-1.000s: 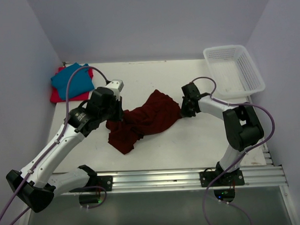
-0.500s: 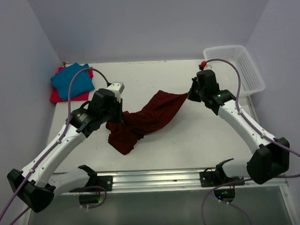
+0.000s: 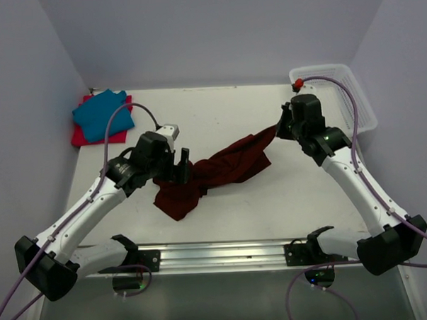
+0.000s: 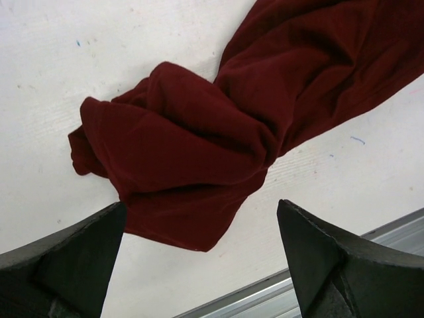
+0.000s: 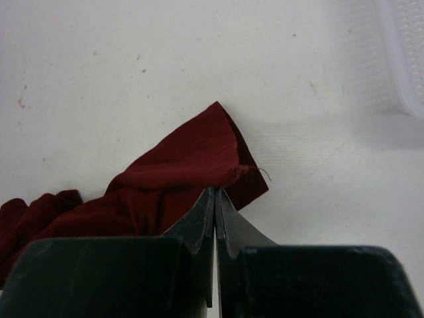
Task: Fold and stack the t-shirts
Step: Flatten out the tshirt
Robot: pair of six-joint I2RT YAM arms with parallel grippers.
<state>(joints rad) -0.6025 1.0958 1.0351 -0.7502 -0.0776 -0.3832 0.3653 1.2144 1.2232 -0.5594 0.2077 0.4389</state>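
Shirt status, top view: maroon t-shirt (image 3: 214, 170) lies crumpled mid-table, its right end pulled up into a taut strip. The right gripper (image 3: 283, 126) pinches that end, pressed together on the cloth. The left gripper (image 3: 184, 168) sits spread wide at the shirt's left bunch, holding nothing. Far left of the maroon t-shirt, well apart, the teal t-shirt (image 3: 101, 114) lies folded on the red-pink t-shirt (image 3: 80, 137). The white mesh basket (image 3: 355, 97) stands far right of the shirt, just beyond the right gripper, with its mesh floor showing. Bare table (image 3: 286, 192) runs along the shirt's near right side. A metal rail (image 3: 225, 255) lines the near edge.

Left wrist: maroon t-shirt (image 4: 192, 146) is bunched in thick folds directly ahead. Both fingers (image 4: 73, 258) stand apart either side, off the cloth. The rail (image 4: 305, 281) is just past the shirt's lower fold, and bare table (image 4: 132, 40) lies between them.

Right wrist: right gripper (image 5: 215, 195) is shut tight on the shirt's corner. The cloth (image 5: 179, 172) trails left from the tips. The basket (image 5: 405, 59) wall is to the right, well apart from that corner.
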